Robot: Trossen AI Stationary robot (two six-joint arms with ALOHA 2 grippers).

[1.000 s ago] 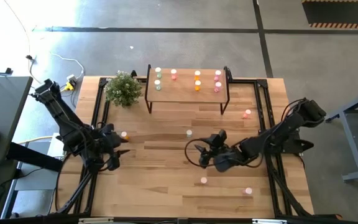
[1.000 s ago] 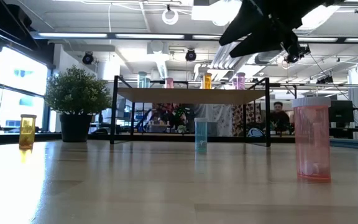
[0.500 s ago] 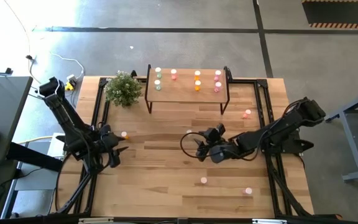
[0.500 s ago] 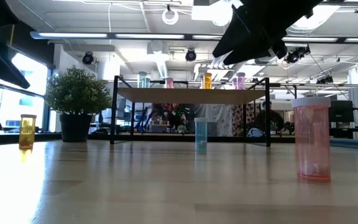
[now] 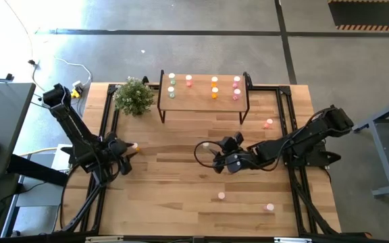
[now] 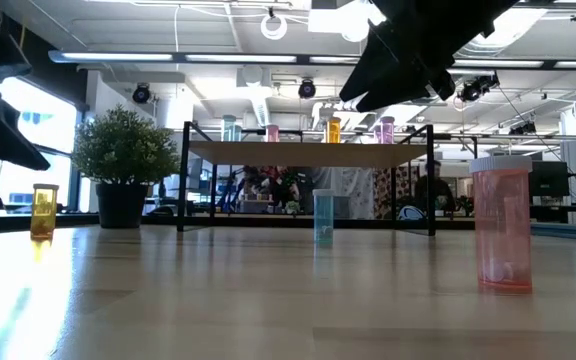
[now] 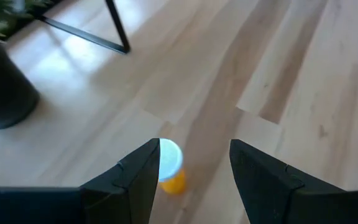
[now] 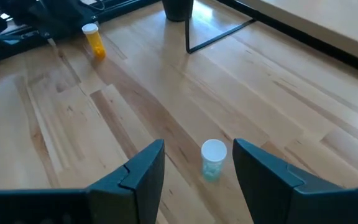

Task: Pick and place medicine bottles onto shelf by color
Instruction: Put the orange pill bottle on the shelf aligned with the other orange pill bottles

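Observation:
The shelf (image 5: pixel 204 93), a light wood top on black legs, stands at the table's far side and carries several bottles in pale green, pink, orange and magenta. An orange bottle (image 7: pixel 169 165) stands upright on the table just ahead of my open left gripper (image 7: pixel 194 163), near one fingertip. A pale green bottle (image 8: pixel 213 159) stands upright just ahead of my open right gripper (image 8: pixel 199 163), in line with the gap between its fingers. In the high view, my left gripper (image 5: pixel 123 154) is at the table's left, and my right gripper (image 5: pixel 213 155) is near the middle.
A potted plant (image 5: pixel 134 96) stands left of the shelf. Three pink bottles stand loose on the table: one (image 5: pixel 269 123) right of the shelf, and two near the near edge (image 5: pixel 221 196) (image 5: pixel 270 207). Black frame rails run along both table sides.
My left gripper has moved toward the far edge, up to the orange bottle. My right gripper has moved slightly toward the far edge, nearing the pale green bottle. The bottles have stayed where they were.

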